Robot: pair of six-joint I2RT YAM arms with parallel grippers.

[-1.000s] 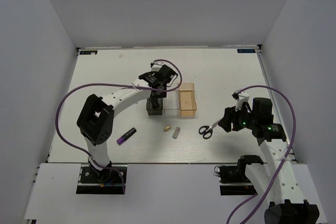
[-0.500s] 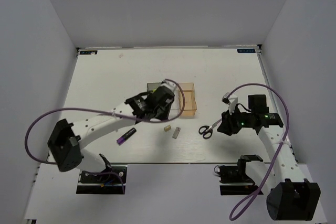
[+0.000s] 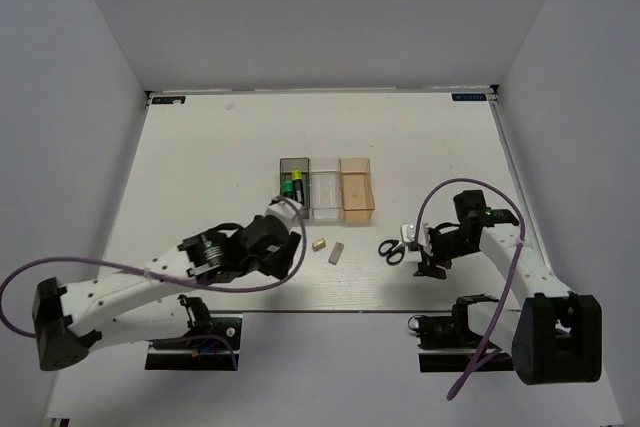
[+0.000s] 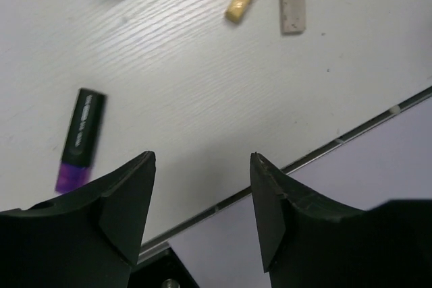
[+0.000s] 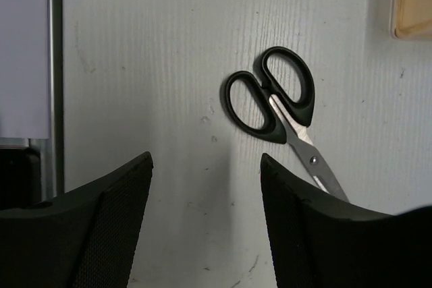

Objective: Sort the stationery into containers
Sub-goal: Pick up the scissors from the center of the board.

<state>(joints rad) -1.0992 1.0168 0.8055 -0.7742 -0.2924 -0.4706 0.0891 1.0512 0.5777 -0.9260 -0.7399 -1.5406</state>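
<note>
The dark grey bin holds a yellow-capped marker and a green-capped marker. The clear bin and the orange bin stand right of it. The tan block and the grey block lie in front of the bins; both show in the left wrist view. The purple-capped marker lies on the table, hidden under my left arm in the top view. My left gripper is open and empty above the table. The scissors lie flat. My right gripper is open, just right of them.
The table's front edge runs close under my left gripper. A corner of the orange bin shows in the right wrist view. White walls enclose the table on three sides.
My left arm has swung back from the bins to the table's front, uncovering the dark bin. My right gripper has come down and in beside the scissors.
</note>
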